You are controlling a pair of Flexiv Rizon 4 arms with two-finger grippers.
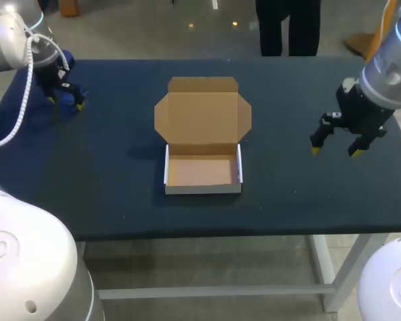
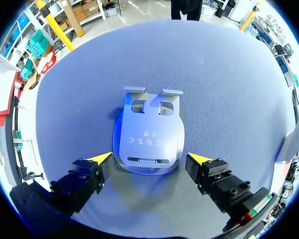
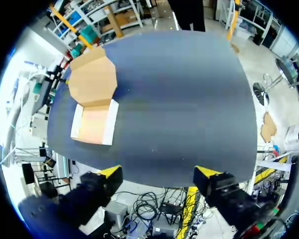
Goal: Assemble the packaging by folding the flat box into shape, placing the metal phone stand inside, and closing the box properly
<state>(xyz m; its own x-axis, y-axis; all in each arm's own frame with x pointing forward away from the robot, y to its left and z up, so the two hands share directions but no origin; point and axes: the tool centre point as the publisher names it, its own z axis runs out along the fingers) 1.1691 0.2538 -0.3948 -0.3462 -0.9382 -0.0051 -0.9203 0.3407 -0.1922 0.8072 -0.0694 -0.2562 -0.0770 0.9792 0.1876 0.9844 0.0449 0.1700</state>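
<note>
The box was plain brown inside with white outer walls. The stand was pale silver-grey metal. The bench was dark navy. The left gripper and right gripper were black with yellow tips.

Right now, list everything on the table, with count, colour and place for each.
box: one, brown inside with white outer walls, middle of the table, folded into shape, lid open, empty.
phone stand: one, silver-grey metal, lying on the table at its far left.
table: one, dark blue top.
left tool: one, black with yellow tips, open, one finger on each side of the phone stand.
right tool: one, black with yellow tips, open, over the table's right side, holding nothing.
</note>
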